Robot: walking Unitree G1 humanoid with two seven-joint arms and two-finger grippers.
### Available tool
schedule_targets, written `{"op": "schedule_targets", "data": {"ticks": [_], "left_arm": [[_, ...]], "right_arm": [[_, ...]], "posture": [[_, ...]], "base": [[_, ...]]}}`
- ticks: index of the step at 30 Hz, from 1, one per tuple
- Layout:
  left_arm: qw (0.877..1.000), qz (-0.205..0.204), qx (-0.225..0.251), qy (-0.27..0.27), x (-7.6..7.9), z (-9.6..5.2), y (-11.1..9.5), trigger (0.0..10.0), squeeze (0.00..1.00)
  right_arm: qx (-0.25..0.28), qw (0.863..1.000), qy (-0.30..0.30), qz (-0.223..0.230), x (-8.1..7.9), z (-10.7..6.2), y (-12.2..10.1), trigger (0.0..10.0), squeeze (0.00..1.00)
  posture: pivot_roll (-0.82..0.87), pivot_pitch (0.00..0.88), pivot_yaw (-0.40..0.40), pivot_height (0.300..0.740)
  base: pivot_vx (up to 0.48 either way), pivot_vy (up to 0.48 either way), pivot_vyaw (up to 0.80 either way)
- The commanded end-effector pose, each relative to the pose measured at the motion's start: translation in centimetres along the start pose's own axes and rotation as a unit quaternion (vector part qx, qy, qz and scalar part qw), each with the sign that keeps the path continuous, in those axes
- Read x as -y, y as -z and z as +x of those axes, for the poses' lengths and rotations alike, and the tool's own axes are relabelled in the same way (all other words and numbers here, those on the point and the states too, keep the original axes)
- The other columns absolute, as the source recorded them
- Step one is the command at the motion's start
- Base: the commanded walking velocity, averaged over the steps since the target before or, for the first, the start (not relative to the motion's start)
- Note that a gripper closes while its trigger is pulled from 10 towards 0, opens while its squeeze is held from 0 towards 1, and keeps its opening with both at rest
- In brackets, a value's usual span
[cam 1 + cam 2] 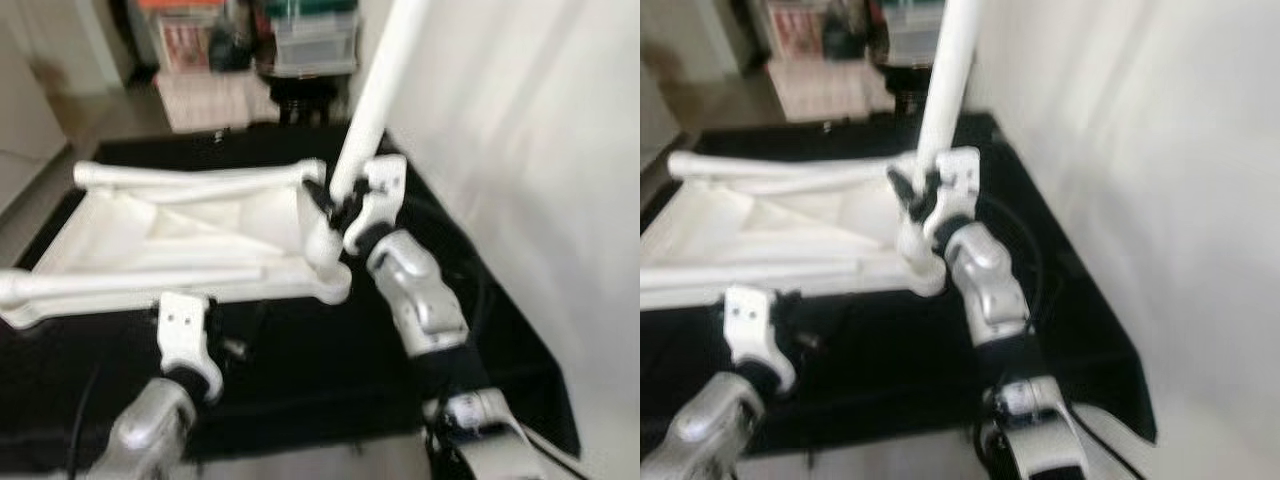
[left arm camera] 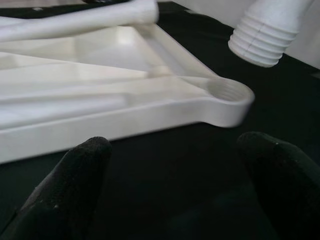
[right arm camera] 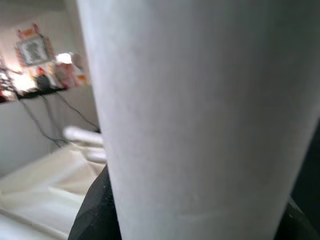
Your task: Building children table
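I take the white tabletop [image 1: 180, 235] as my landmark: it lies upside down on the black mat [image 1: 330, 370], ribs facing up, so that its corner sockets open upward to receive legs. At its near and far edges I can see legs lying level with the panel, one [image 1: 190, 177] along the far edge and another [image 1: 60, 285] along the near edge, which I judge to be screwed in already or laid there waiting; I cannot tell which. Just in front of the tabletop's near edge hovers my left end effector [image 1: 185, 335], its black fingers [image 2: 65, 185] spread wide with only mat between them, holding nothing; I read it as parked there to steady the panel if the corner starts to turn. At the tabletop's near right corner sits the open threaded socket [image 2: 227, 91], and the threaded end [image 2: 265, 35] of another leg hangs just above and beside it, not yet seated. That leg [image 1: 375, 90] rises steeply from the same corner, tilted toward the white curtain [image 1: 520, 200] beyond the tabletop's right side, because my right end effector [image 1: 345, 205] has it clamped low on the shaft, fingers closed round it, to aim the thread at the socket. I judge the lining-up unfinished.
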State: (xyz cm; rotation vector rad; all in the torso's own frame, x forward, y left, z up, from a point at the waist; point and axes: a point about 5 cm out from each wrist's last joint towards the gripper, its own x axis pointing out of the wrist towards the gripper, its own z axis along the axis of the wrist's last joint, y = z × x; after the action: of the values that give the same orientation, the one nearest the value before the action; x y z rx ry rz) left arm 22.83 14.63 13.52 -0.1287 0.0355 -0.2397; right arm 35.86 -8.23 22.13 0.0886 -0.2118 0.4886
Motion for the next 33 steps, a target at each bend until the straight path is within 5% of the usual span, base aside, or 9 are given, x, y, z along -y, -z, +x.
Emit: {"op": "schedule_targets", "data": {"ticks": [1,7,17,22,23,33], "left_arm": [[1.0,0.02,0.002,-0.016,-0.5,-0.3,-0.2,10.0,0.0],[0.999,0.046,0.003,-0.017,-0.4,-0.5,-0.2,10.0,0.0],[0.997,0.075,0.009,0.016,0.8,-0.9,-0.5,10.0,0.0],[0.997,0.073,0.022,0.03,1.4,-0.7,-1.0,10.0,0.0],[0.997,0.071,0.023,0.034,1.5,-0.6,-1.1,10.0,0.0],[0.992,0.092,0.013,0.085,2.7,-0.6,-0.8,10.0,0.0]], "right_arm": [[0.012,1.0,-0.016,0.0,-0.5,0.1,-0.7,10.0,0.0],[0.012,0.999,-0.046,-0.008,-0.8,-0.4,-0.9,10.0,0.0],[0.007,0.999,-0.033,-0.012,0.1,-0.3,-1.3,10.0,0.0],[-0.007,0.999,-0.037,-0.036,0.2,-0.3,-1.3,10.0,0.0],[0.001,0.999,-0.021,0.029,0.5,-0.3,-1.4,10.0,0.0],[0.018,0.994,-0.102,0.039,-1.0,-0.7,-1.8,10.0,0.0]], "posture": [[-0.01,0.076,0.058,0.74],[-0.01,0.085,0.057,0.74],[-0.01,0.096,0.053,0.74],[-0.01,0.094,0.052,0.74],[-0.01,0.091,0.055,0.74],[-0.01,0.085,0.057,0.74]], "base": [[0.0,0.0,0.0],[0.0,0.0,0.0],[0.0,0.0,0.72],[0.454,0.0,0.0],[0.48,0.0,0.0],[0.373,0.0,0.19]]}}
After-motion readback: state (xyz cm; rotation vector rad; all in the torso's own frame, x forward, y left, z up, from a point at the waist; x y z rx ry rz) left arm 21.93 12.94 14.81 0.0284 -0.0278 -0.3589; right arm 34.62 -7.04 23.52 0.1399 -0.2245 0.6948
